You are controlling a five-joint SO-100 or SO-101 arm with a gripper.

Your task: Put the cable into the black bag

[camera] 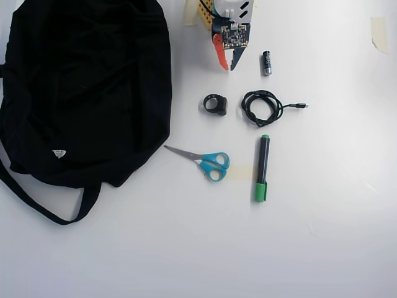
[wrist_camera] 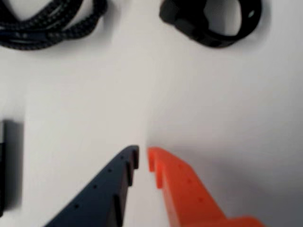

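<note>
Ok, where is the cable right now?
In the overhead view the cable lies on the table right of centre, between the black ring and nothing on its right, just above the marker.

Worktop contents, overhead view

The white worktop (camera: 322, 248) carries the black bag (camera: 87, 87) at left, and to its right scissors (camera: 201, 160), a black ring-shaped object (camera: 215, 103), the cable (camera: 260, 107), a small battery (camera: 267, 63) and a black-and-green marker (camera: 262, 167), all lying apart.
</note>
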